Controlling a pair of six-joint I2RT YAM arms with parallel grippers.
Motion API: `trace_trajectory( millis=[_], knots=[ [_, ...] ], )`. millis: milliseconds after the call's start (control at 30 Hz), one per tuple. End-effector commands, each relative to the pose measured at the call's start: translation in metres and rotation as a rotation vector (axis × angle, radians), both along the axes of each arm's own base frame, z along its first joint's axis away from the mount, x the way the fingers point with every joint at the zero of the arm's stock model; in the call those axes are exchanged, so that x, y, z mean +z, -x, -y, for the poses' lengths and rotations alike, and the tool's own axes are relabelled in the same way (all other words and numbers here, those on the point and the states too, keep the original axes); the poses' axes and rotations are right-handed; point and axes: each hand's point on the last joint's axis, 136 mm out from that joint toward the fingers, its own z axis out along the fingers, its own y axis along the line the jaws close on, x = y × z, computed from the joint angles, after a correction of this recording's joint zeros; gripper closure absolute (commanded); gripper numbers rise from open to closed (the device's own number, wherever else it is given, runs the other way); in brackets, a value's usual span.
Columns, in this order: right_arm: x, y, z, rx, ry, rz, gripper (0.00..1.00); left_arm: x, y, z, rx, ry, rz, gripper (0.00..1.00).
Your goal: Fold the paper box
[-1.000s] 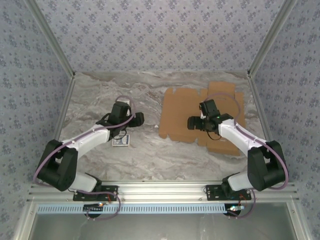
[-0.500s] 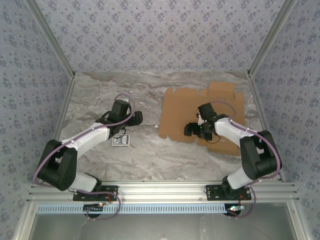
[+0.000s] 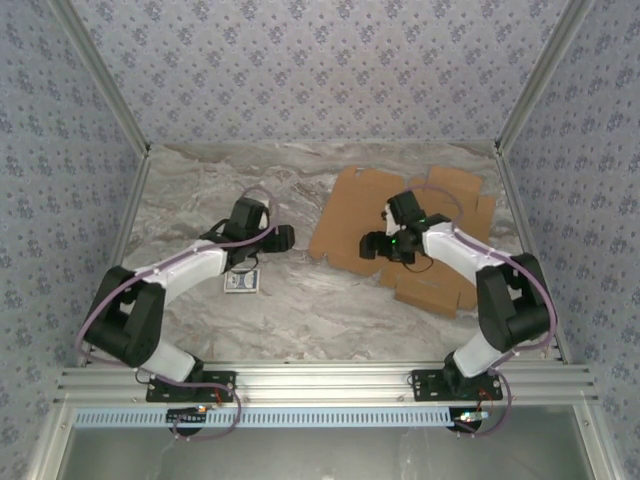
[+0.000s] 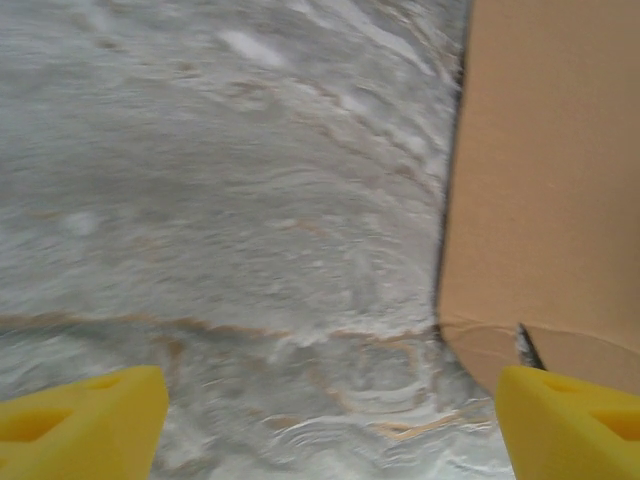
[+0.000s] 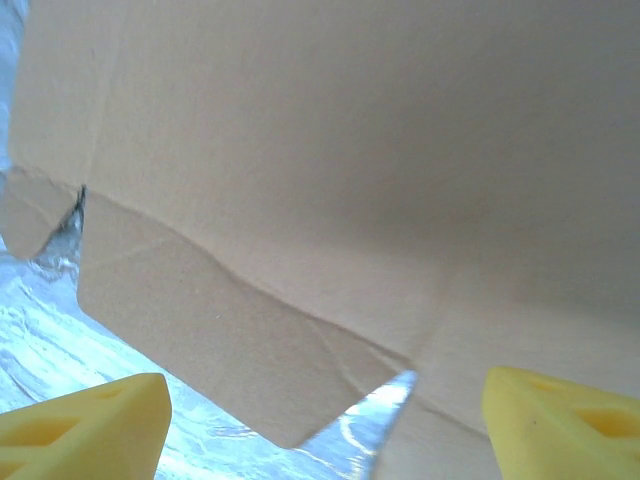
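Note:
The paper box (image 3: 345, 215) is a flat brown cardboard sheet with flaps, lying skewed on the right half of the marble table. My right gripper (image 3: 368, 246) is low over the sheet's near-left part, pointing left. In the right wrist view its yellow fingers (image 5: 90, 425) stand wide apart and open (image 5: 325, 425), with the cardboard (image 5: 350, 150) and a flap corner close in front. My left gripper (image 3: 285, 237) is left of the sheet, pointing at its left edge. It is open (image 4: 330, 420) over bare marble, with the cardboard edge (image 4: 550, 180) near the right fingertip.
A small blue-and-white card packet (image 3: 241, 284) lies on the table under the left forearm. Patterned walls and metal posts close off the back and both sides. The sheet's far right flaps (image 3: 484, 212) reach close to the right wall.
The cardboard sheet has slid left and turned so its right end swings toward me. My right gripper has moved left with it. The left gripper has edged right toward the sheet.

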Motion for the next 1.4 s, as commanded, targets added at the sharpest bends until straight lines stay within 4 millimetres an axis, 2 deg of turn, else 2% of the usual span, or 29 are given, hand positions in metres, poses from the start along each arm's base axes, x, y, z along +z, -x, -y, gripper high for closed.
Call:
trace_trajectory(
  millis=[0,200,300,367,433,533,667,867,967,1067,1133,1167,1267,1367],
  knots=[
    [0.022,-0.001,0.05,-0.081,0.063,0.02,0.16,0.018,-0.014,0.053,-0.155,0.046,0.043,0.17],
    [0.025,0.003,0.157,-0.431,0.141,0.061,0.14,0.001,-0.028,0.113,-0.317,-0.034,0.025,0.18],
    [0.019,0.007,0.204,-0.604,0.196,0.077,0.12,-0.014,-0.035,0.134,-0.371,-0.046,-0.023,0.18],
    [0.008,0.005,0.225,-0.686,0.186,0.069,0.12,-0.025,-0.038,0.143,-0.393,-0.046,-0.06,0.19],
    [-0.004,0.0,0.232,-0.71,0.165,0.041,0.13,-0.034,-0.039,0.149,-0.41,-0.046,-0.092,0.19],
    [-0.023,-0.013,0.219,-0.659,0.147,-0.033,0.15,-0.047,-0.036,0.149,-0.422,-0.058,-0.124,0.2],
    [-0.044,-0.026,0.192,-0.57,0.121,-0.107,0.16,-0.061,-0.028,0.14,-0.423,-0.092,-0.156,0.2],
    [-0.056,-0.041,0.146,-0.416,0.099,-0.145,0.17,-0.082,-0.014,0.108,-0.381,-0.183,-0.212,0.24],
    [-0.054,-0.053,0.112,-0.325,0.069,-0.141,0.18,-0.091,-0.003,0.076,-0.321,-0.254,-0.236,0.24],
    [-0.048,-0.063,0.069,-0.212,0.048,-0.128,0.2,-0.093,0.008,0.036,-0.237,-0.317,-0.236,0.24],
    [-0.031,-0.077,0.044,-0.138,0.038,-0.083,0.2,-0.095,0.015,0.008,-0.17,-0.336,-0.248,0.24],
    [-0.025,-0.08,0.038,-0.116,0.042,-0.07,0.2,-0.096,0.017,-0.002,-0.144,-0.333,-0.255,0.24],
    [-0.006,-0.09,0.039,-0.09,0.054,-0.022,0.2,-0.1,0.021,-0.022,-0.099,-0.319,-0.273,0.24],
    [0.006,-0.095,0.066,-0.118,0.079,0.006,0.19,-0.097,0.022,-0.023,-0.1,-0.317,-0.265,0.24]
  ],
)
